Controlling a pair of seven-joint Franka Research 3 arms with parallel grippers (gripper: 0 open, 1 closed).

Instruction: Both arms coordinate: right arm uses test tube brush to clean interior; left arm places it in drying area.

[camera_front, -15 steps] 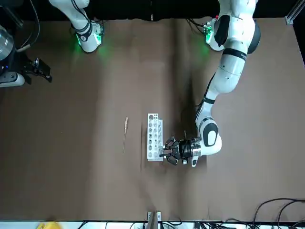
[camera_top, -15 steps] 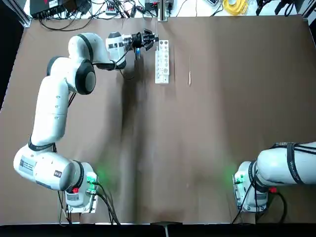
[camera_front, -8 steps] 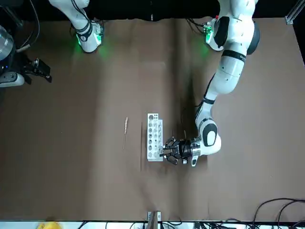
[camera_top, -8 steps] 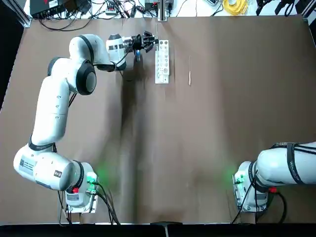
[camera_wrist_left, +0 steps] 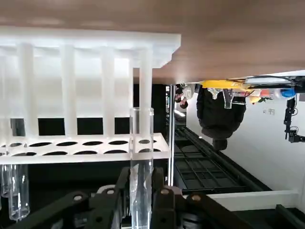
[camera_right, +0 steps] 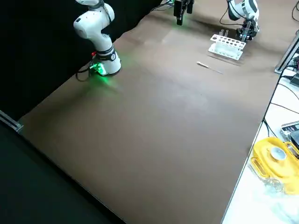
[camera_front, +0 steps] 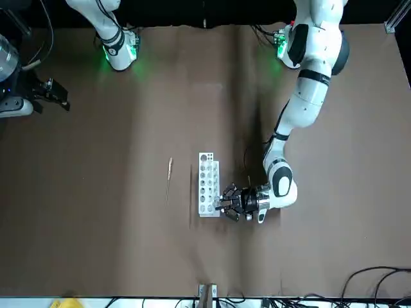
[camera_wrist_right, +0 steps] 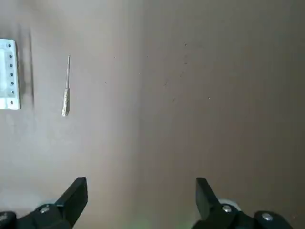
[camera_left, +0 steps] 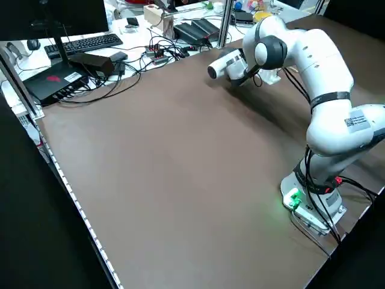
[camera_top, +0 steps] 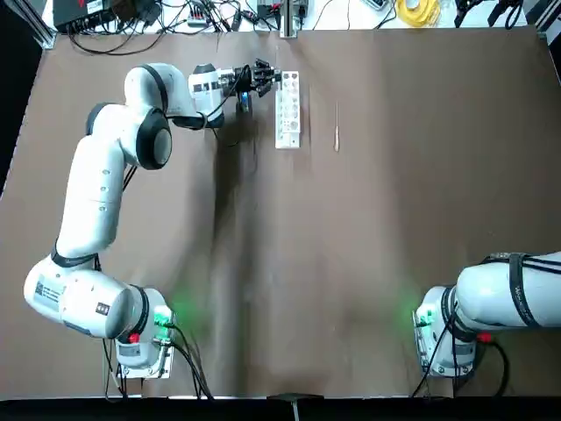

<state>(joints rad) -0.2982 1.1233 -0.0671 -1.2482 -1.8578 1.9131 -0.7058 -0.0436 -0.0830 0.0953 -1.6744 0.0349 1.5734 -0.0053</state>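
Note:
My left gripper (camera_top: 263, 76) is shut on the test tube (camera_wrist_left: 141, 157), a slim clear cylinder held upright between its fingers. The tube sits in a hole at the far end of the drying area (camera_top: 287, 110), a white rack with rows of round holes (camera_wrist_left: 86, 143). From the front the left gripper (camera_front: 225, 202) sits against the rack (camera_front: 207, 183). Another clear tube (camera_wrist_left: 15, 191) stands in the rack. The test tube brush (camera_top: 337, 125) lies flat on the table to the right of the rack, untouched (camera_wrist_right: 66, 90). My right gripper (camera_wrist_right: 141, 200) is open, high up and far back near its base.
Cables, black boxes and a keyboard (camera_left: 78, 43) crowd the bench beyond the table's far edge. A yellow object (camera_right: 273, 156) sits off the table's far right corner. A metal post (camera_top: 287, 17) rises just behind the rack. Brown tabletop (camera_top: 351, 263) stretches between the arms.
The left gripper with the tube has shifted only slightly at the rack's far end. The right arm and the brush have not moved.

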